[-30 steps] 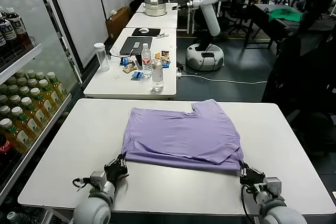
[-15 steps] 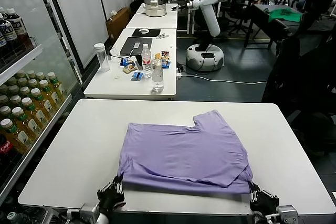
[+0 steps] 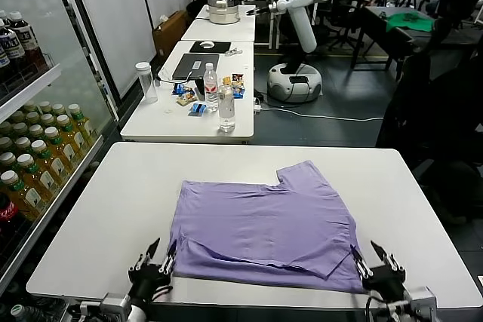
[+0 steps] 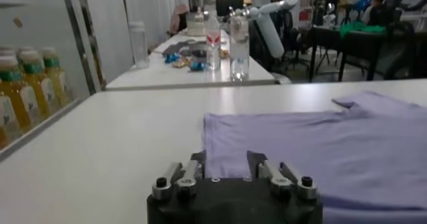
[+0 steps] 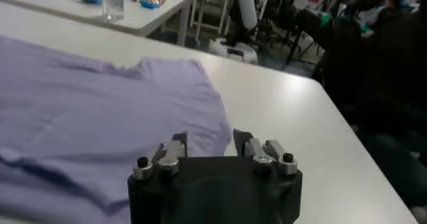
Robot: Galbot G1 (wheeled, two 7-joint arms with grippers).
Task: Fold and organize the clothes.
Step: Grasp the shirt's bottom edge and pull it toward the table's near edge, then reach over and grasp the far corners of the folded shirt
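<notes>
The white tabletop [image 3: 113,209] carries the lavender T-shirt [image 3: 264,224], folded over, lying near the front edge. The left claw [image 3: 155,260] and right claw [image 3: 377,265] sit at its near corners, both spread wide, holding nothing. A careless regrasp could drag the fold askew. No readable writing shows.

One lavender T-shirt [image 3: 264,220], two end effectors, left [image 3: 155,263] and right [image 3: 377,265], several white tables [image 3: 98,216].
</notes>
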